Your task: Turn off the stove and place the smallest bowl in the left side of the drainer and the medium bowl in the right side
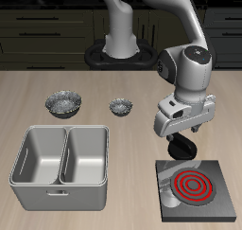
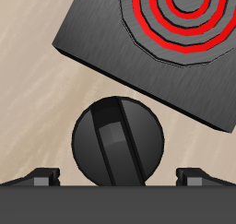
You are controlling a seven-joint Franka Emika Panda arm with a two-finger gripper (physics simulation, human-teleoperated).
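The stove (image 1: 216, 207) sits near the table's front edge, its spiral coil (image 1: 192, 185) glowing red. It also shows in the wrist view (image 2: 101, 43). My gripper (image 1: 180, 149) hangs just above the stove's black knob (image 2: 118, 140). The gripper (image 2: 118, 176) is open and empty, with one fingertip (image 2: 41, 177) on each side of the knob, not touching it. The smallest bowl (image 1: 119, 106) stands on the table behind the drainer (image 1: 66, 129). A wider crinkled bowl (image 1: 63, 103) stands beside it. I cannot tell whether it is the medium bowl. Both drainer compartments are empty.
The robot's base (image 1: 120, 52) stands at the back of the table. A third bowl is not in view. The arm blocks part of the table behind the stove.
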